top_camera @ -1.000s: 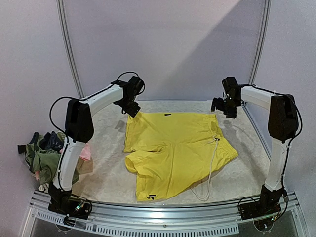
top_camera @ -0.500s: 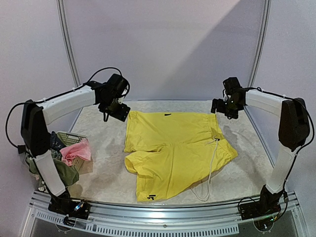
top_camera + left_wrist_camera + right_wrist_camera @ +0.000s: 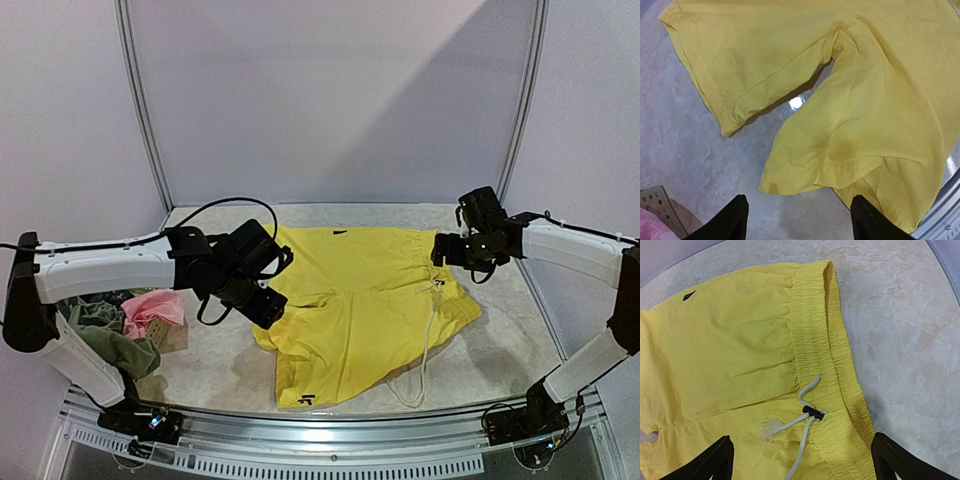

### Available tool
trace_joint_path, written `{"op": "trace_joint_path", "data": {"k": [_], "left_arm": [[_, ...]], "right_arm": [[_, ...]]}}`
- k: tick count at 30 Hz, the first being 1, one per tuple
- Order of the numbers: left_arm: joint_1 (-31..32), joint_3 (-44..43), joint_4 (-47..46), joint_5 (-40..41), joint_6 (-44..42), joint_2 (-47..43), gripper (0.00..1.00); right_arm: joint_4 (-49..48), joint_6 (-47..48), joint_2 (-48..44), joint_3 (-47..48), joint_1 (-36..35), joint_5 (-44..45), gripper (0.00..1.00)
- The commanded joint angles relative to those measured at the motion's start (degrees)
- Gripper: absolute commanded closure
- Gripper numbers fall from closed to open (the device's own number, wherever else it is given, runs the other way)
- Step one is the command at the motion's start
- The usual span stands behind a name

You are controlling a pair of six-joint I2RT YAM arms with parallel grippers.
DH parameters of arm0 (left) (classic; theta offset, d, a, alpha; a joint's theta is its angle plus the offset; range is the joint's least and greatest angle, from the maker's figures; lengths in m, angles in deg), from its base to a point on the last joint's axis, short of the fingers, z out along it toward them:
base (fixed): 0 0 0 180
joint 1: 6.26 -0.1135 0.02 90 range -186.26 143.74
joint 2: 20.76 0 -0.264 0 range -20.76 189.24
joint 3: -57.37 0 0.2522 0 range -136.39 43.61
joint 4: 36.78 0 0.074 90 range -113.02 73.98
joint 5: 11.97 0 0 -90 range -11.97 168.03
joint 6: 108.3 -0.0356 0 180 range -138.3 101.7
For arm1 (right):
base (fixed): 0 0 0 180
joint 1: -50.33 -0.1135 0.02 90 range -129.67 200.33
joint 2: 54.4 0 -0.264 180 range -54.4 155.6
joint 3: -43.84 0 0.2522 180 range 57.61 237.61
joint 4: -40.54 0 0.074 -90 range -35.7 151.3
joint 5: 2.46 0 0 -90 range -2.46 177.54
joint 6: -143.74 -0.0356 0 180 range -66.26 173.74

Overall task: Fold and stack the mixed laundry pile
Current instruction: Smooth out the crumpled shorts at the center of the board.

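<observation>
- The yellow drawstring shorts [image 3: 370,300] lie spread flat in the middle of the bench [image 3: 520,340]. The gathered waistband is at the right and the two legs reach toward the left and the near edge.
- The cloth is lightly creased. In the left wrist view, the hem of the nearer leg is turned over on itself at one corner, and a gap of bare bench shows between the two legs.
- A white drawcord [image 3: 807,416] with a black toggle comes out of the waistband. In the top view it trails in a long loop toward the near edge.
- There is a small dark mark near the far edge of the shorts and another at the near leg hem.
- The left hand [image 3: 800,220] hangs over the left leg hem. Its fingers are set well apart with nothing between them but bench and cloth below; it grips nothing.
- The right hand [image 3: 807,465] is above the waistband, right over the drawcord. Its fingers are spread wide and hold nothing.
- Neither hand touches the fabric.
- The rest of the laundry is bundled at the left edge, under the left arm. A pink piece [image 3: 150,310] sits beside an olive-green garment [image 3: 118,345].
- A corner of a pale perforated basket [image 3: 655,202] shows just beside the pink cloth.
</observation>
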Motion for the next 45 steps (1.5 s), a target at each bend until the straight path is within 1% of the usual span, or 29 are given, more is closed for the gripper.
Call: {"op": "trace_joint_path", "data": {"k": [1, 3, 8, 12, 15, 17, 19, 20, 21, 23, 25, 26, 30, 33, 36, 39, 41, 43, 44, 45], "left_arm": [[1.7, 2.7, 0.9, -0.5, 3.9, -0.6, 0.31], [1.7, 3.3, 0.4, -1.0, 4.1, 0.7, 0.34], [1.7, 3.8, -1.1, -1.2, 4.4, 4.8, 0.33], [1.7, 4.3, -3.9, -3.7, 4.3, 6.7, 0.35], [1.7, 4.1, -4.9, -4.1, 4.1, 8.8, 0.38], [1.7, 4.0, -5.6, -4.0, 3.9, 10.4, 0.43], [1.7, 3.6, -6.1, -3.4, 3.7, 11.9, 0.53], [1.7, 3.5, -6.5, -2.7, 3.6, 12.5, 0.6], [1.6, 3.5, -7.0, -2.1, 3.6, 12.8, 0.69], [1.5, 3.4, -7.6, -1.1, 3.6, 12.7, 0.85], [1.4, 3.3, -7.4, 1.2, 3.7, 11.3, 0.97], [1.2, 3.3, -7.0, 2.5, 3.8, 10.1, 1.0], [-1.4, 3.9, -5.2, 5.0, 4.0, 3.3, 1.0], [-5.1, 5.2, -5.0, 2.9, 4.3, -1.6, 1.0], [-10.8, 6.9, -5.3, -0.7, 5.0, -3.2, 1.0], [-15.3, 8.4, -6.7, -1.6, 6.2, -1.8, 0.98], [-16.6, 8.5, -7.7, -1.9, 6.4, 0.2, 0.93], [-16.9, 7.8, -7.8, -1.2, 6.5, 2.3, 0.85], [-16.7, 7.5, -7.7, -1.1, 6.6, 2.9, 0.77], [-16.2, 7.4, -7.5, -0.7, 6.4, 2.8, 0.67]], "right_arm": [[-1.8, -1.4, -4.1, -1.9, -0.3, 3.0, 0.03], [-1.9, -1.3, -4.4, -2.2, -0.3, 2.8, 0.03], [-2.5, -1.3, -3.9, -2.8, -0.3, 1.6, 0.03], [-2.8, -1.2, -3.4, -3.0, -0.3, 1.6, 0.03], [-3.2, -1.1, -3.0, -3.1, -0.3, 1.5, 0.03], [-3.5, -1.1, -2.9, -3.2, -0.3, 1.5, 0.03], [-3.4, -1.1, -2.7, -3.2, -0.3, 1.4, 0.03], [-3.4, -1.1, -2.6, -3.2, -0.3, 1.5, 0.03], [-3.3, -1.1, -2.7, -3.3, -0.3, 1.5, 0.03], [-3.1, -1.0, -2.9, -3.7, -0.3, 1.9, 0.03], [-2.9, -0.9, -3.4, -4.2, -0.3, 2.6, 0.03], [-2.7, -0.9, -3.5, -4.4, -0.3, 2.8, 0.03], [-2.2, -1.1, -4.6, -5.3, -0.3, 3.4, 0.03], [-1.7, -1.3, -5.7, -5.7, -0.3, 3.7, 0.02], [-1.3, -1.6, -6.5, -6.1, -0.3, 4.9, 0.01], [-0.7, -2.2, -6.6, -6.2, -0.3, 6.3, 0.01], [-0.4, -2.6, -6.3, -6.3, -0.3, 6.7, 0.01], [-0.1, -2.8, -6.2, -6.7, -0.3, 6.2, 0.01], [-0.1, -3.0, -6.3, -7.1, -0.3, 5.8, 0.01], [-0.2, -3.1, -7.0, -7.8, -0.3, 5.2, 0.01]]}}
